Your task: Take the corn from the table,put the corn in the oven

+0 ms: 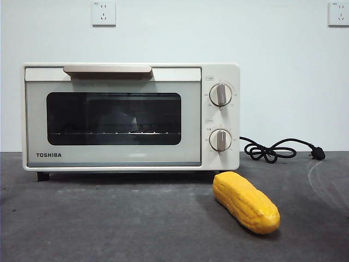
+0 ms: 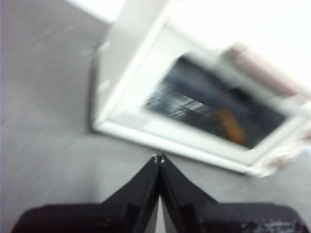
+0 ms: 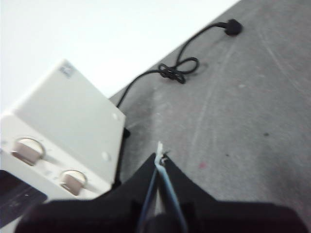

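Observation:
The yellow-orange corn lies on the dark grey table, in front of the oven's right end, tapered end toward the oven. The cream TOSHIBA oven stands behind it with its glass door closed. Neither arm shows in the front view. In the left wrist view my left gripper is shut with nothing in it, hovering over the table before the oven. My right gripper is shut and holds nothing, above the table beside the oven's knob end. The corn is out of both wrist views.
The oven's black cord lies coiled on the table to the right of the oven, plug at the far right; the right wrist view shows the cord too. Two wall sockets sit high on the white wall.

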Robot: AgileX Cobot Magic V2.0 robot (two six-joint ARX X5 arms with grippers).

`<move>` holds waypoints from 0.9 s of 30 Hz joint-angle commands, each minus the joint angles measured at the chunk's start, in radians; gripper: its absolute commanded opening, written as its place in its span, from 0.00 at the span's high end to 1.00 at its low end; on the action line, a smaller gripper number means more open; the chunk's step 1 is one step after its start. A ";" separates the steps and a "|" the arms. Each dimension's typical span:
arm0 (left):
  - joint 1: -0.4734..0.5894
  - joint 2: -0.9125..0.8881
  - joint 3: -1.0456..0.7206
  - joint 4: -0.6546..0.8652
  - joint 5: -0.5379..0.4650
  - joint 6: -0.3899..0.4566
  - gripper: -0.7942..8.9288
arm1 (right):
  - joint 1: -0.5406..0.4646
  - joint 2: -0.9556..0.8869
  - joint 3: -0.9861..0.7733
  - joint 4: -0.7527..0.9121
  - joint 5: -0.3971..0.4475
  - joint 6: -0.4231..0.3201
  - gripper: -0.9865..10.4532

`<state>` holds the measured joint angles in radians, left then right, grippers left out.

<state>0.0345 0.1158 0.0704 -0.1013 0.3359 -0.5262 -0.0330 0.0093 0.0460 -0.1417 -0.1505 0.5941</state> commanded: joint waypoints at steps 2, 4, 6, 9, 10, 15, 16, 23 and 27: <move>-0.003 0.009 0.121 0.021 0.014 -0.013 0.92 | 0.000 0.002 0.084 0.015 -0.004 0.005 0.91; -0.003 0.036 0.216 0.021 0.011 -0.012 0.92 | 0.000 0.017 0.152 0.016 -0.004 0.002 0.91; -0.003 0.072 0.295 0.020 0.012 -0.010 0.92 | 0.000 0.045 0.219 0.018 -0.009 -0.015 0.91; -0.003 0.134 0.394 0.019 0.022 -0.004 0.92 | 0.000 0.100 0.315 0.016 -0.030 -0.059 0.91; -0.003 0.158 0.426 0.019 0.038 -0.004 0.92 | 0.000 0.126 0.352 0.015 -0.044 -0.076 0.91; -0.003 0.288 0.565 0.016 0.149 0.006 0.92 | 0.000 0.286 0.539 0.014 -0.192 -0.154 0.91; -0.003 0.317 0.590 0.012 0.176 0.009 0.92 | 0.000 0.326 0.579 0.014 -0.236 -0.160 0.91; -0.004 0.493 0.709 0.011 0.328 0.014 0.92 | 0.001 0.593 0.834 -0.031 -0.579 -0.178 0.91; -0.005 0.570 0.760 0.000 0.424 0.013 0.92 | 0.019 0.705 0.928 -0.116 -0.635 -0.198 0.79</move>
<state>0.0330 0.6792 0.8227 -0.1017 0.7372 -0.5243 -0.0196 0.6975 0.9657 -0.2417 -0.7792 0.4175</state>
